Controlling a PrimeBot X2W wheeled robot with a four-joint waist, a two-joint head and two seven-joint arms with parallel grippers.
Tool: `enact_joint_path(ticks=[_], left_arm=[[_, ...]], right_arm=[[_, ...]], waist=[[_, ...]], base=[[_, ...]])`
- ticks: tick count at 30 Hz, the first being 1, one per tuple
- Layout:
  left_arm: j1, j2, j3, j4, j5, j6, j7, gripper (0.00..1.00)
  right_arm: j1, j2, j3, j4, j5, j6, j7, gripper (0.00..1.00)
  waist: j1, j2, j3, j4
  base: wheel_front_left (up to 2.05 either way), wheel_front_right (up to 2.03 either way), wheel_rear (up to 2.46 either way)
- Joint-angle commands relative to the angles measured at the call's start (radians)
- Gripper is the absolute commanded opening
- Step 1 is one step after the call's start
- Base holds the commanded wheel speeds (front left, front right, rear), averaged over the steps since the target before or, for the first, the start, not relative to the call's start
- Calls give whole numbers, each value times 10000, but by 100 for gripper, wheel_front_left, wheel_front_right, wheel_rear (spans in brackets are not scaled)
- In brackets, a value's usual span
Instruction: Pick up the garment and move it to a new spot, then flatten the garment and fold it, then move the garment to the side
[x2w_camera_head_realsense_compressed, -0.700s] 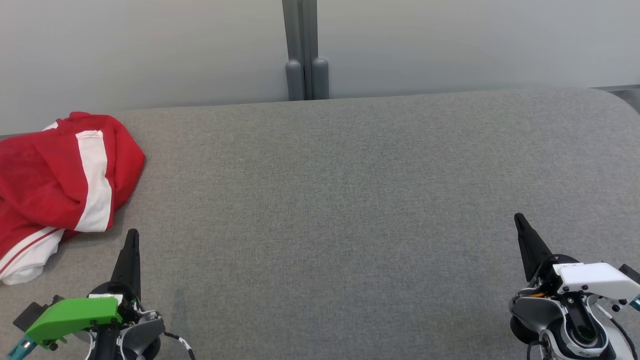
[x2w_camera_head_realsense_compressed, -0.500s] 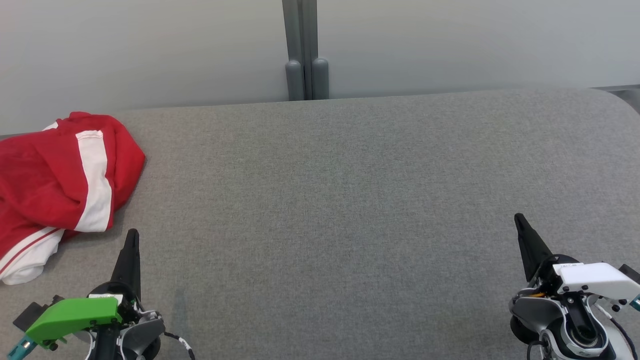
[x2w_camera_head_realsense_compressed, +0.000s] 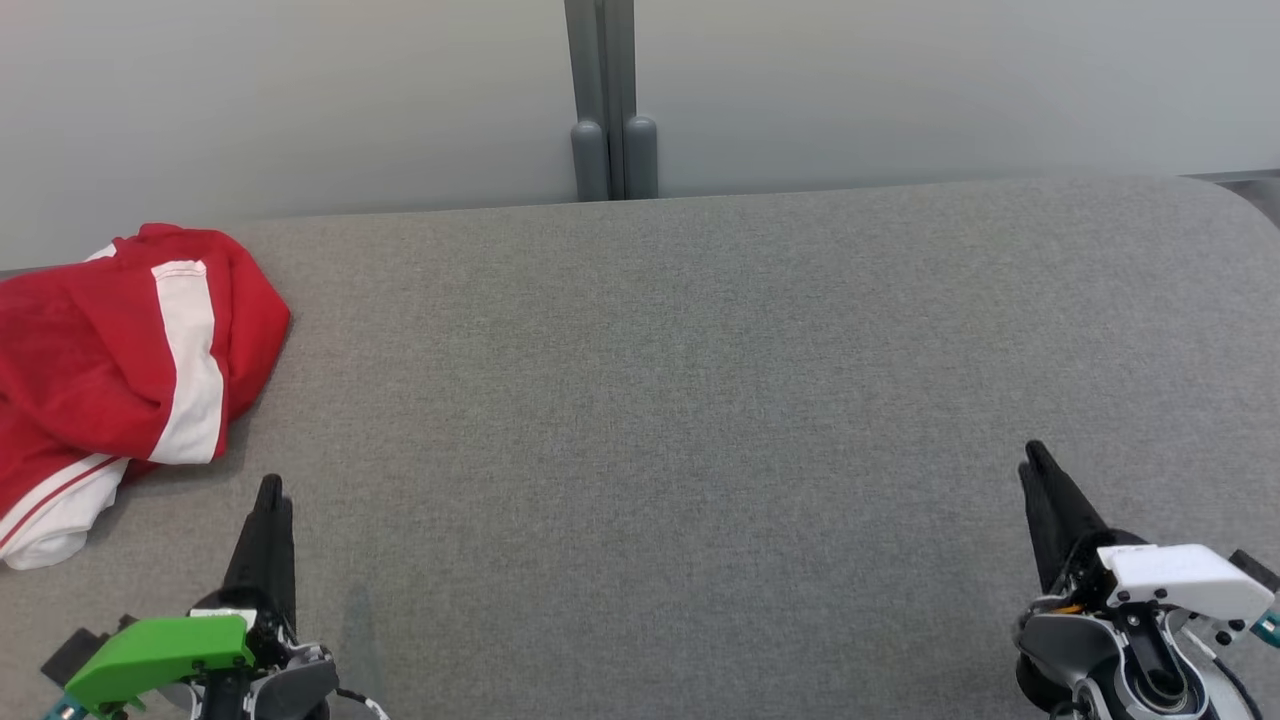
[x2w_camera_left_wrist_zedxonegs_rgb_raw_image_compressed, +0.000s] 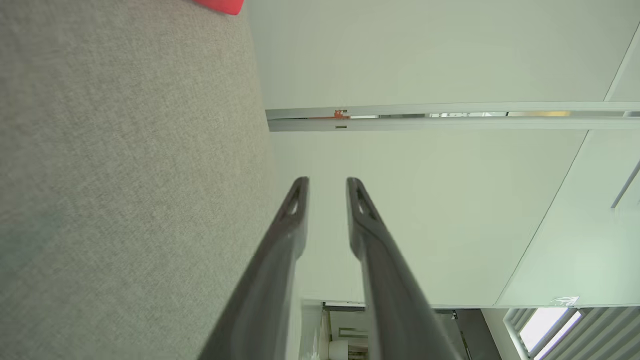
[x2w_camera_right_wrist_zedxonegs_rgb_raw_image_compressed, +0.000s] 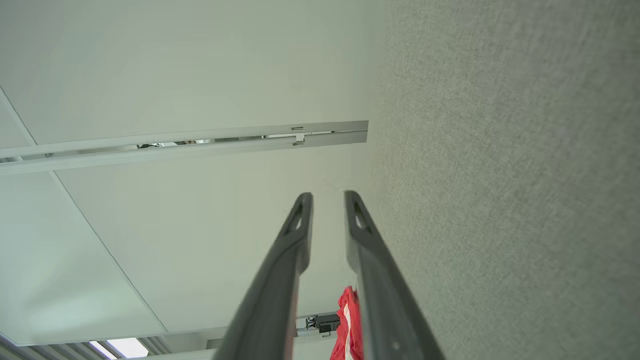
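Far left on the tabletop (x2w_camera_head_realsense_compressed: 700, 350), the crumpled garment (x2w_camera_head_realsense_compressed: 110, 350) lies near my left tool (x2w_camera_head_realsense_compressed: 269, 492); both it and my right tool (x2w_camera_head_realsense_compressed: 1034, 458) stand slightly parted, empty. A one-layer pinch could slip.

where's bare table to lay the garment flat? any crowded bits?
Free: grey table from the red garment across to its right end, back wall to left gripper and right gripper. Crowded: far-left end, where the garment lies bunched.

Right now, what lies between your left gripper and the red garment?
Nothing: in the head view, bare grey surface separates the left gripper from the garment.
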Motion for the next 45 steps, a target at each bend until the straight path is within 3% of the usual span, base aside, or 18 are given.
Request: enact_joint_path(ticks=[1,15,45], left_arm=[[61,-11,-15,67,1,0,-5,100],[48,0,-257,-311,1243,-5,-678,100],[122,96,-678,-1110,7412,142,-1856,100]], right_arm=[[55,15,7,55,-2,0,-5,100],[226,2,267,-397,-1121,1,-680,100],[490,-36,957,-1527,-6162,3,-1856,100]], waist=[[0,0,1,0],[0,0,2,-6],[0,0,-51,6]], base=[[0,0,0],[0,0,0],[0,0,0]])
